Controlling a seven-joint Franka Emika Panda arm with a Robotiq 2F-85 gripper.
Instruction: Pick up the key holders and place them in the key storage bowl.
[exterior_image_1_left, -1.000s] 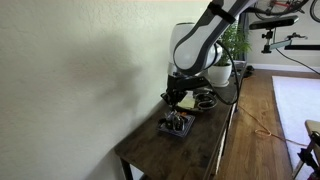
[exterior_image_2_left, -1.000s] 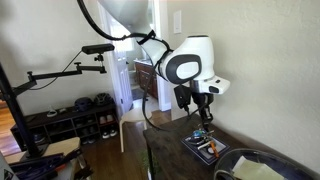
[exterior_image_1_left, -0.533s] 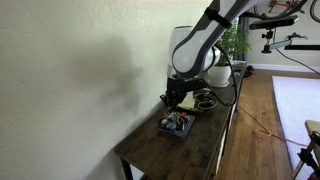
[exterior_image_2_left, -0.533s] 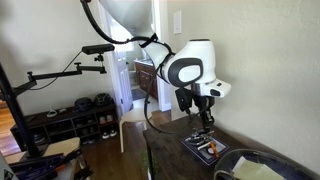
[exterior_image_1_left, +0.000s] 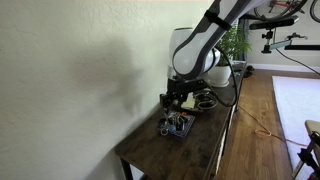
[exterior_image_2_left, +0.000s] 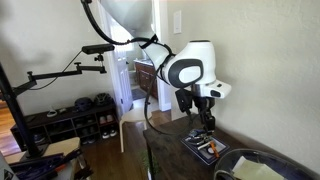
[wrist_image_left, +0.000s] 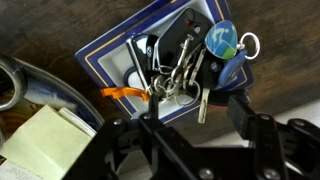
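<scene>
While the key holders (wrist_image_left: 180, 75) lie bunched inside the key storage bowl (wrist_image_left: 100, 55), the task looks nearly done.

Keys, rings and a blue round fob (wrist_image_left: 222, 42) crowd the bowl's middle, an orange tag (wrist_image_left: 125, 92) poking toward its edge. No loose holder shows on the table (exterior_image_1_left: 150, 148) outside the bowl, though the exterior views are too coarse to be sure. Directly above hangs the gripper (wrist_image_left: 193, 115), its fingers (wrist_image_left: 240, 118) spread wide to either side of the bunch and gripping nothing. Whether they touch the keys cannot be told. What seems left is lifting clear.
</scene>
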